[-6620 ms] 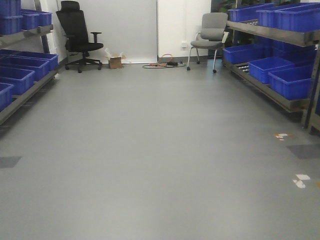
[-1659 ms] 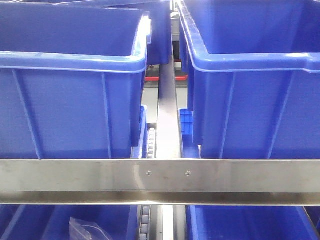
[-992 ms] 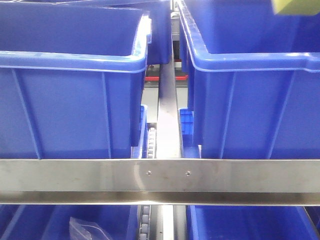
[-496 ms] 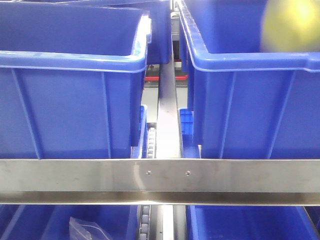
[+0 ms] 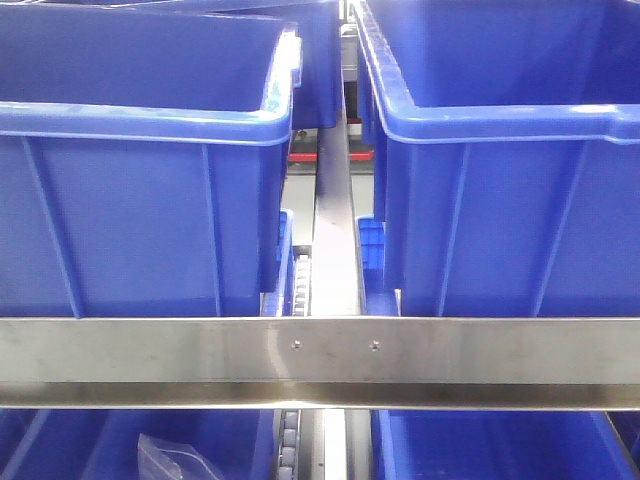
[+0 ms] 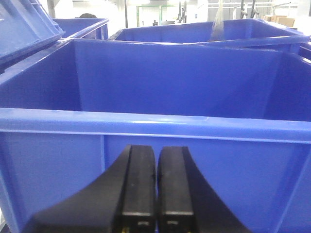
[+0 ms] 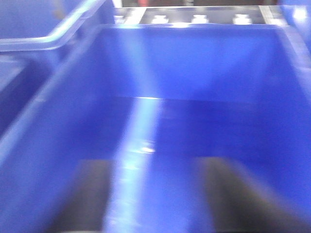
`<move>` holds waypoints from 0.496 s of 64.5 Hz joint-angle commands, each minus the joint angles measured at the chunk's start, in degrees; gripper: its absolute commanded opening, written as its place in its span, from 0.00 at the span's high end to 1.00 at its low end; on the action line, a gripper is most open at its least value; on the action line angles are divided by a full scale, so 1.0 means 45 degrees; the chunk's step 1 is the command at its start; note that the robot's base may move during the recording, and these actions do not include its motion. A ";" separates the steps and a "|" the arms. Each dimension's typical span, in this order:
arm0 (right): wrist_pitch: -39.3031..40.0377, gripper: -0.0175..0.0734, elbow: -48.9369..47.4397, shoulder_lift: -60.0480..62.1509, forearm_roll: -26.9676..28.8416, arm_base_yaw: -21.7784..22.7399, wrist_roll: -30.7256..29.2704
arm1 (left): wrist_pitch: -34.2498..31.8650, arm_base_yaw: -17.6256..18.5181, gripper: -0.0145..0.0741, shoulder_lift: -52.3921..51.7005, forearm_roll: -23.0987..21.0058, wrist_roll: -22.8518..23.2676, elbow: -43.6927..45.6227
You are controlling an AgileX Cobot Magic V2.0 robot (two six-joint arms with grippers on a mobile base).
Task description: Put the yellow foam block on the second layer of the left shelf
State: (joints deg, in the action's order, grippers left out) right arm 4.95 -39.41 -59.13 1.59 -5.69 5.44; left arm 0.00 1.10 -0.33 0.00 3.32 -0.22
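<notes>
You cannot place the yellow foam block from these views: none of them shows it, so its long axis, the way it points and its surface cannot be told.

In the front view you face two deep blue bins side by side on a shelf level. The left bin (image 5: 140, 200) fills the 9 o'clock side and the right bin (image 5: 500, 200) the 3 o'clock side. A steel divider (image 5: 337, 230) runs away from you between them, apart from both. A strip of small rollers (image 5: 300, 285) lies just beside it at its 9 o'clock. A steel front rail (image 5: 320, 350) crosses the whole frame toward 6 o'clock, in front of both bins. Below it, at 7 o'clock, a clear plastic bag (image 5: 175, 458) lies in a lower blue bin.

Your left gripper (image 6: 155, 194) sits at 6 o'clock of the left wrist view. Its two black fingers (image 6: 138, 184) are pressed together with only a thin seam between them, and nothing is held. It hangs in front of the outer wall of a blue bin (image 6: 155, 121), below the rim. A second blue bin (image 6: 204, 34) stands behind that one at 12 o'clock.

The right wrist view is badly blurred. Your right gripper (image 7: 160, 199) shows as two dark fingers (image 7: 92, 194) spread well apart at 6 o'clock, and only blue bin floor shows between them. It looks down into a blue bin (image 7: 194, 73), with a row of pale rollers (image 7: 199, 18) beyond the far wall at 12 o'clock.
</notes>
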 commanded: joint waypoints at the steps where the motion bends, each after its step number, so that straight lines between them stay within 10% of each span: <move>1: 0.0333 0.77 -0.0394 0.0631 -0.0121 0.0280 -0.0063 | -0.1039 0.0084 0.70 -0.0231 -0.0072 0.0041 -0.0339; 32: 0.0916 0.75 0.3770 0.5812 -0.0130 0.0352 -0.0086 | -0.1039 0.0084 0.70 -0.0231 -0.0072 0.0041 -0.0339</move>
State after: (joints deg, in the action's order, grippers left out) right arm 3.32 -23.83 -37.89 1.59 -4.44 5.44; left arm 0.00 1.10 -0.33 0.00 3.32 -0.22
